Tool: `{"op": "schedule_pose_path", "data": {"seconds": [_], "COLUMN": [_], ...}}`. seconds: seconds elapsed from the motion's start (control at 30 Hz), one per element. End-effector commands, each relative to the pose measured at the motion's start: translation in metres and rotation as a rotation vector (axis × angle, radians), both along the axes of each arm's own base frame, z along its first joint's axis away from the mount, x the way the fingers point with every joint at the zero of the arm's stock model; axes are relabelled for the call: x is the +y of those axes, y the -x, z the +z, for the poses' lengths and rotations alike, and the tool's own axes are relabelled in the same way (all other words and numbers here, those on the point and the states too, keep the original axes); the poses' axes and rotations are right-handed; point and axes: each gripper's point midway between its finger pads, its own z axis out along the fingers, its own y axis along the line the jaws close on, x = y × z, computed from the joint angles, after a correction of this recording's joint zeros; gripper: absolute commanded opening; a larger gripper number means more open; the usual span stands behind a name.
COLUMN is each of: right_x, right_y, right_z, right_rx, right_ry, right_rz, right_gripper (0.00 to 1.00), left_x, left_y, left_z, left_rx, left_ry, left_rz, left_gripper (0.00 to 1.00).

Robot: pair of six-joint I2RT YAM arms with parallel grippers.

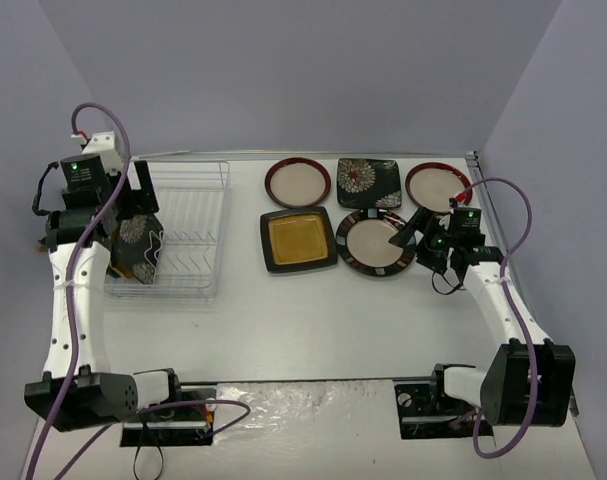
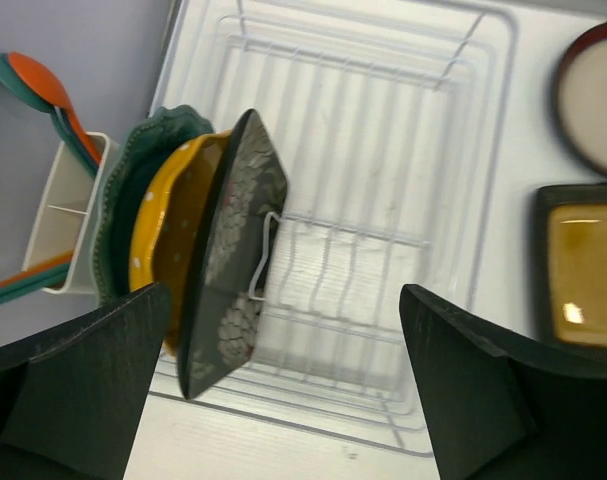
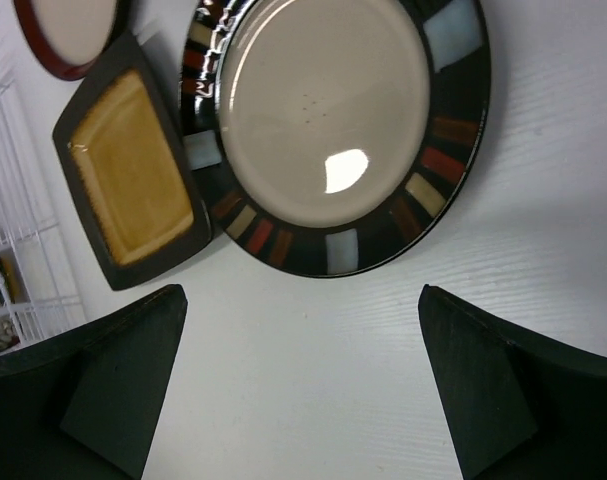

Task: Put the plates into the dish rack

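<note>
We look down on a white worktop [image 1: 303, 320] with a clear wire dish rack [image 1: 198, 200] standing at its left side. To the right of the rack, five plates lie flat in two rows. At the back are a red-rimmed cream plate [image 1: 297, 182], a black floral square plate [image 1: 368, 182] and a second red-rimmed plate [image 1: 438, 187]. In front, a black-amber square plate [image 1: 298, 239] lies just beside a dark-rimmed round plate [image 1: 375, 242].

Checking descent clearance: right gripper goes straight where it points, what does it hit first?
Right gripper is open; probably bare table just short of the dark-rimmed round plate, though depth is unclear.
</note>
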Motion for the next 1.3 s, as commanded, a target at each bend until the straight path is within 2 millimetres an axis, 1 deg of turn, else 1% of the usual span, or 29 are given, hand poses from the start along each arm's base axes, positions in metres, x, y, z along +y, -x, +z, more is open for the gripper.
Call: {"op": "schedule_pose_path", "data": {"seconds": [0.0, 0.1, 0.2, 0.27, 0.33, 0.4, 0.5, 0.63, 0.7, 0.9, 0.93, 0.97, 1.03, 1.1, 1.17, 1.2, 1.27], "right_x": [-0.008, -0.010, -0.015, -0.019, -0.016, -0.011, -0.010, -0.010, -0.009, -0.007, -0.007, -0.008, -0.008, -0.009, -0.011, -0.013, -0.017], "right_y": [-0.011, -0.014, -0.011, -0.015, -0.011, -0.017, -0.018, -0.017, -0.017, -0.019, -0.019, -0.018, -0.018, -0.017, -0.016, -0.016, -0.014], "right_z": [-0.016, -0.028, -0.046, -0.052, -0.064, -0.064, -0.069, -0.079, -0.084, -0.109, -0.109, -0.116, -0.122, -0.130, -0.136, -0.138, -0.141], "right_rx": [0.033, 0.049, 0.073, 0.044, 0.035, -0.025, -0.067, -0.105, -0.109, -0.075, -0.079, -0.060, -0.047, -0.022, -0.002, 0.005, 0.018], "right_ry": [-0.013, -0.036, -0.055, -0.068, -0.095, -0.142, -0.174, -0.214, -0.242, -0.290, -0.295, -0.304, -0.318, -0.316, -0.319, -0.319, -0.309], "right_rz": [-0.077, -0.102, -0.131, -0.144, -0.135, -0.104, -0.090, -0.081, -0.074, -0.084, -0.087, -0.097, -0.106, -0.118, -0.130, -0.138, -0.156], "right_gripper": [0.97, 0.96, 0.95, 0.95, 0.94, 0.93, 0.91, 0.87, 0.85, 0.81, 0.79, 0.77, 0.73, 0.67, 0.58, 0.52, 0.36], "left_x": [-0.028, -0.044, -0.059, -0.066, -0.075, -0.080, -0.087, -0.090, -0.092, -0.095, -0.095, -0.095, -0.097, -0.097, -0.099, -0.100, -0.101], "left_y": [0.008, 0.017, 0.023, 0.026, 0.028, 0.030, 0.032, 0.035, 0.035, 0.036, 0.036, 0.036, 0.035, 0.035, 0.036, 0.037, 0.037], "left_z": [0.029, 0.032, 0.025, 0.018, 0.014, 0.008, 0.002, -0.002, -0.003, -0.005, -0.005, -0.005, -0.007, -0.010, -0.014, -0.015, -0.017], "left_rx": [-0.141, -0.172, -0.151, -0.130, -0.121, -0.104, -0.084, -0.068, -0.064, -0.053, -0.053, -0.053, -0.046, -0.035, -0.023, -0.019, -0.017], "left_ry": [0.174, 0.262, 0.325, 0.356, 0.372, 0.382, 0.391, 0.391, 0.394, 0.399, 0.399, 0.399, 0.402, 0.405, 0.410, 0.411, 0.408], "left_rz": [-0.038, -0.075, -0.124, -0.146, -0.181, -0.193, -0.221, -0.235, -0.240, -0.249, -0.249, -0.250, -0.253, -0.252, -0.257, -0.259, -0.261], "left_gripper": [0.97, 0.97, 0.97, 0.97, 0.97, 0.97, 0.97, 0.97, 0.97, 0.97, 0.97, 0.97, 0.97, 0.97, 0.97, 0.97, 0.97]}}
